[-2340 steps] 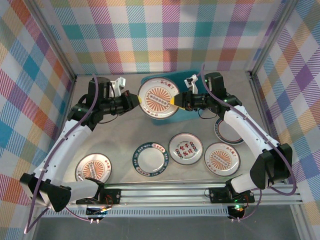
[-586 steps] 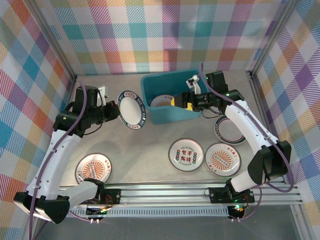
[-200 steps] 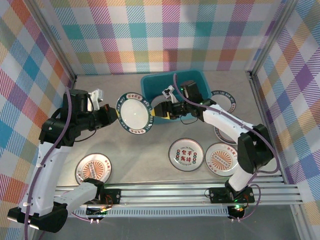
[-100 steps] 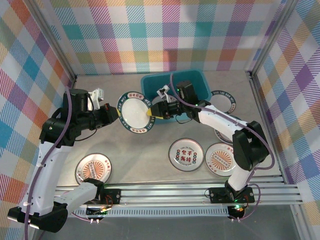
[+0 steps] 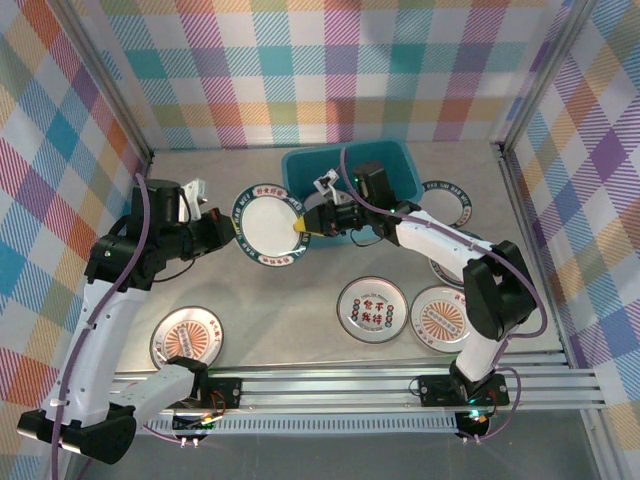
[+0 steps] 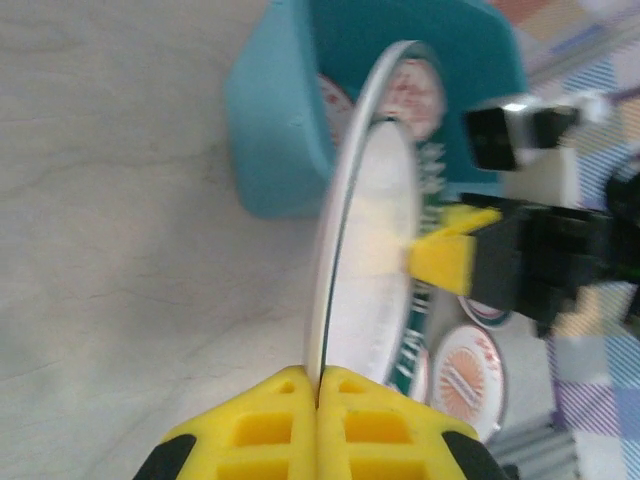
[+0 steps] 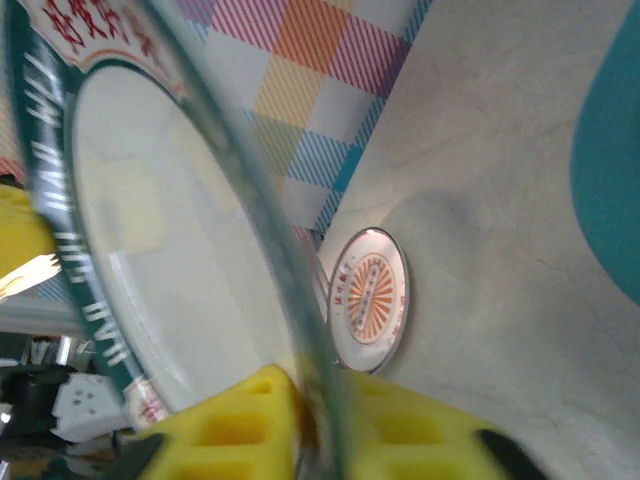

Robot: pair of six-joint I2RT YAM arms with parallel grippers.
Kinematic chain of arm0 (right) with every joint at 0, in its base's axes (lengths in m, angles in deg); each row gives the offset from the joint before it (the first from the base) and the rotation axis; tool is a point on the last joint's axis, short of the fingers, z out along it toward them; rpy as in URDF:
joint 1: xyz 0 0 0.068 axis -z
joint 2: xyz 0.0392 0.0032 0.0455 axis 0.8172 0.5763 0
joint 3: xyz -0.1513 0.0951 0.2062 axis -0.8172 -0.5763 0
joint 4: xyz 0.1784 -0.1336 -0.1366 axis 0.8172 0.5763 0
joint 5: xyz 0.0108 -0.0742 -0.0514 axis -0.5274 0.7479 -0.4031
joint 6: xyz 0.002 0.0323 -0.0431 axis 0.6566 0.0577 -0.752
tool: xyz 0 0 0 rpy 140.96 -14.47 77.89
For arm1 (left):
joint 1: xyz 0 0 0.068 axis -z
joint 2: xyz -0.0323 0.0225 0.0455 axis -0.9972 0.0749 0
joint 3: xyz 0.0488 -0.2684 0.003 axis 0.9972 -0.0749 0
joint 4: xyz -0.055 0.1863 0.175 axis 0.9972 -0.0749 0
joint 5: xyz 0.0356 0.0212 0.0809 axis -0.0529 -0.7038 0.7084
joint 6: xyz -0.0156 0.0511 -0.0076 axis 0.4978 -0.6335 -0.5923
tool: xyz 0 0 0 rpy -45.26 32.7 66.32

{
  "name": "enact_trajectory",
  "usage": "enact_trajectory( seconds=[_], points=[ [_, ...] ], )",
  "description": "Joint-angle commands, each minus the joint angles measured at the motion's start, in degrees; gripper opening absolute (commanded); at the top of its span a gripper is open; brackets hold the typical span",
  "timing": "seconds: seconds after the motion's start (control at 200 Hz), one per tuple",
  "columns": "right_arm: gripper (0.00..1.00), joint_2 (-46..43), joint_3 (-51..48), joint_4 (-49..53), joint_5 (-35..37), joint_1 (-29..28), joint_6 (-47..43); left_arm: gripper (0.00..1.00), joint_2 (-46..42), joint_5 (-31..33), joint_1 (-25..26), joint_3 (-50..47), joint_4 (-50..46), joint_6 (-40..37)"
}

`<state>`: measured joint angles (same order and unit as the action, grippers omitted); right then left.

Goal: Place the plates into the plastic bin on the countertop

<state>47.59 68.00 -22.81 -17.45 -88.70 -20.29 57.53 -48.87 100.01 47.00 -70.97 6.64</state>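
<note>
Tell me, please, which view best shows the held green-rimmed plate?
The top external view: the green-rimmed plate faces the camera nearly whole. The left wrist view shows it edge-on; the right wrist view, a close, cropped part.

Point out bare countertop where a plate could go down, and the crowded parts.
Free: front-middle countertop, between the left orange plate and the character plate. Crowded: right side, plates clustered by the bin, and mid-left, where the left gripper and right gripper hold the green-rimmed plate.

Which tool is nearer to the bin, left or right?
Right. The right tool grips the plate beside the bin, at its front-left corner; the left tool grips the opposite rim, farther left, the plate between.
</note>
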Motion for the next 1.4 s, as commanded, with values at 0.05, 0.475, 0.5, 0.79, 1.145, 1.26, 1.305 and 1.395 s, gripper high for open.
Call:
enact_trajectory(
  seconds=[0.05, 0.475, 0.5, 0.79, 1.145, 1.26, 1.305, 1.395],
  points=[
    [0.07, -1.9, -0.2, -0.4, 1.7, -0.9, -1.3, 0.0, -0.1, -1.8, -0.2, -0.9, 2.1, -0.8],
    [0.02, -5.3, 0.7, 2.3, 4.6, 1.5, -2.0, 0.5, 0.7, 1.7, -0.2, 1.0, 2.0, -2.1],
    [0.01, -5.8, 1.0, 3.1, 5.0, 2.1, -2.1, 0.55, 1.0, 2.6, -0.2, 1.5, 2.1, -2.2],
    [0.02, -6.8, 12.7, 19.1, 9.4, 13.1, -8.2, 0.73, 11.4, 5.1, 2.2, 7.0, 6.5, -0.2],
    [0.01, 7.8, 37.3, 42.8, 16.0, 20.7, -20.4, 0.73, 32.0, 7.0, 5.9, 16.9, 10.3, -2.1],
    [0.01, 13.5, 44.6, 48.8, 17.3, 20.8, -23.9, 0.73, 38.0, 6.1, 6.3, 20.3, 11.2, -2.4],
    [0.01, 15.5, 46.8, 51.4, 18.6, 20.8, -25.2, 0.73, 40.0, 5.6, 6.3, 21.0, 11.9, -2.4],
    [0.01, 18.6, 49.2, 54.2, 19.6, 21.0, -26.8, 0.73, 43.9, 4.8, 6.3, 22.6, 12.8, -2.8]
  ],
)
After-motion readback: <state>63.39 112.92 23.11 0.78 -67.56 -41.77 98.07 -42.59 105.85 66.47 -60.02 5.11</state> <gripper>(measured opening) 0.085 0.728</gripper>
